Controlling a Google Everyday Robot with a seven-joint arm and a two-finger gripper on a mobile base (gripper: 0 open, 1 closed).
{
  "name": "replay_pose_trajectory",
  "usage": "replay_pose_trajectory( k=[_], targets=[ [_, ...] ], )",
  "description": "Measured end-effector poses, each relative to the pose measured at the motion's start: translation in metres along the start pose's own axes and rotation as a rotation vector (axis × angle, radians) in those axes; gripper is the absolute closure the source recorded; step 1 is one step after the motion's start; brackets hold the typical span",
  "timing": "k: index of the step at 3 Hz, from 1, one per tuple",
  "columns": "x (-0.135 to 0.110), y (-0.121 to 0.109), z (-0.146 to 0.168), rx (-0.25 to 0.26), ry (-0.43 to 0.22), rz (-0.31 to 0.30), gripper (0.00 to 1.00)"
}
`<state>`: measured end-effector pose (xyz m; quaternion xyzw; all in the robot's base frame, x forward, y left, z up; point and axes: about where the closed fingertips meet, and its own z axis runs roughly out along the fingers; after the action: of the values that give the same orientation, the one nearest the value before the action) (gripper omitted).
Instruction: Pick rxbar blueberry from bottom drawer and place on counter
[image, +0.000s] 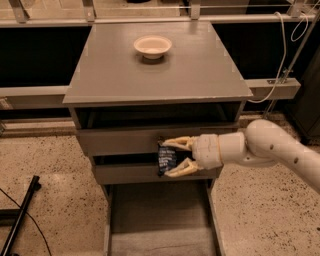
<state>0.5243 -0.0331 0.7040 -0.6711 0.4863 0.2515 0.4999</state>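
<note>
Fingers: two cream fingers (179, 143) are clamped on the rxbar blueberry (165, 158), one across its top edge and one under its bottom edge.
Gripper: the gripper (168, 160) points left, in front of the cabinet face and level with the gap between the two upper drawers.
Rxbar blueberry: a dark wrapper with white print, held roughly upright in the air, lower than the counter and above the bottom drawer, resting on neither.
Bottom drawer: the bottom drawer (160, 222) is pulled out toward the camera, with its grey floor and low side walls showing below the held bar.
Upper drawers: the top drawer front (117, 142) and the second drawer front (125, 173) each sit slightly out, with a dark gap above each.
Counter: the counter (160, 80) is a broad grey top with pale edges.
Bowl: a cream bowl (152, 46) stands upright near the back of the counter, well apart from the gripper.
Arm: the white arm (272, 150) reaches in from the right edge.
Floor: speckled flooring (45, 165) lies on both sides of the cabinet, with a black pole (20, 220) on it at the lower left.
Cable: a white cable (279, 55) hangs at the right, beside the counter.
</note>
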Motion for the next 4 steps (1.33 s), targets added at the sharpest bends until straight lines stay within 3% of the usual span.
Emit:
replay_pose_trajectory(
  k=[1,2,3,4],
  targets=[
    [-0.043,-0.058,-0.015,0.014,0.044,-0.010,1.00],
    [-0.074,-0.129,-0.025,0.064,0.116,0.016,1.00],
    [-0.089,-0.192,-0.038,0.170,0.189,0.085,1.00],
    [-0.071,-0.239,-0.055,0.306,0.249,0.217,1.00]
  ],
)
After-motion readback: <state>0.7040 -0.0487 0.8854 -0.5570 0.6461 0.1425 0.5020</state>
